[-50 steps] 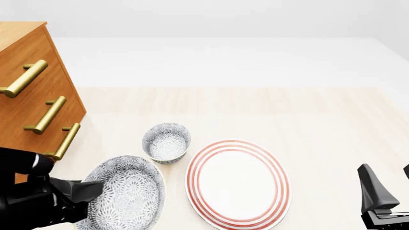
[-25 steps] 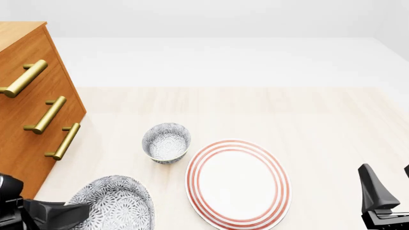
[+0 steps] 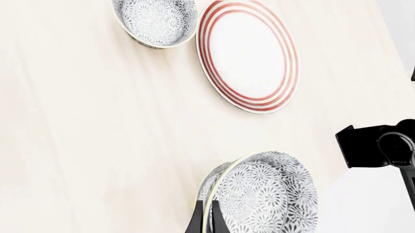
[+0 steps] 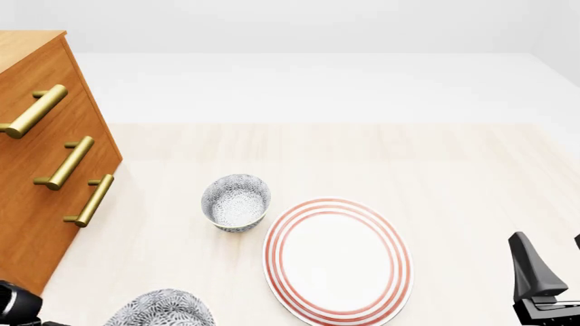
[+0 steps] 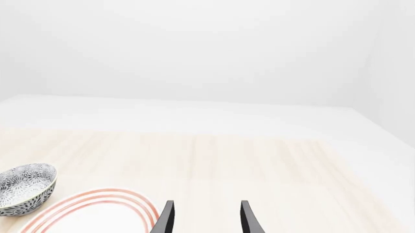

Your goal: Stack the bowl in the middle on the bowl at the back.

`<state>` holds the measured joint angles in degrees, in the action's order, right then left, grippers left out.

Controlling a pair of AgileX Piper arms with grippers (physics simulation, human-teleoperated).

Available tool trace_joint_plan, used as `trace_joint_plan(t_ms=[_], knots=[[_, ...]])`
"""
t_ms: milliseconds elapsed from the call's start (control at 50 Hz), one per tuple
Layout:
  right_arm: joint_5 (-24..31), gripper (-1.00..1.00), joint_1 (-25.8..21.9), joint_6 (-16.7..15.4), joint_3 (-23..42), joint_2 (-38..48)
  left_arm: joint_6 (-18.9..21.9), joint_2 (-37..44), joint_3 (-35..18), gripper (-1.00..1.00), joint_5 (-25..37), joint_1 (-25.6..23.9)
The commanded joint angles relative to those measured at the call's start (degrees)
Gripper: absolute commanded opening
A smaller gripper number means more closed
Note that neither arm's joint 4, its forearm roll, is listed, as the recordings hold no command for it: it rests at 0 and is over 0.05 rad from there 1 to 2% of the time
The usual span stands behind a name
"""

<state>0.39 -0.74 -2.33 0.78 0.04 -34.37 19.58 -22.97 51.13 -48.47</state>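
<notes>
The wide speckled bowl in the middle (image 3: 266,194) hangs tilted above the table, and my left gripper (image 3: 205,217) is shut on its rim. In the front view only the top of that bowl (image 4: 163,309) shows, at the bottom left corner. The narrower, deeper bowl at the back (image 4: 236,201) stands on the table left of the plate, also seen in the wrist views (image 3: 155,22) (image 5: 26,187). My right gripper (image 5: 205,218) is open and holds nothing, low at the front right (image 4: 548,252).
A red-ringed white plate (image 4: 337,258) lies right of the back bowl. A wooden dresser (image 4: 45,156) with brass handles stands along the table's left side. The right arm (image 3: 382,145) shows in the left wrist view.
My left gripper has drawn the wide bowl toward the near left corner, so it has nearly left the front view. The right arm, back bowl and plate have not moved.
</notes>
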Motion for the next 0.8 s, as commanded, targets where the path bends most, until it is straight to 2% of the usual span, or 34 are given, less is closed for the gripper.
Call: trace_joint_plan(t_ms=[20, 380, 540, 800], knots=[[0.0, 1.0, -0.03, -0.11, 0.03, -0.01, -2.6, -1.0, 3.66, -1.0, -1.63, -2.65], [-0.01, 1.0, -0.03, -0.07, 0.05, -0.01, -4.28, 1.42, 8.02, -1.0, -6.75, -4.78], [-0.06, 1.0, -0.01, 0.0, 0.0, 0.0, -5.69, 8.55, 11.34, -1.0, -16.64, -7.58], [-0.01, 1.0, -0.05, 0.04, 0.01, 0.0, -6.15, 12.07, 13.08, -1.0, -20.89, -8.63]])
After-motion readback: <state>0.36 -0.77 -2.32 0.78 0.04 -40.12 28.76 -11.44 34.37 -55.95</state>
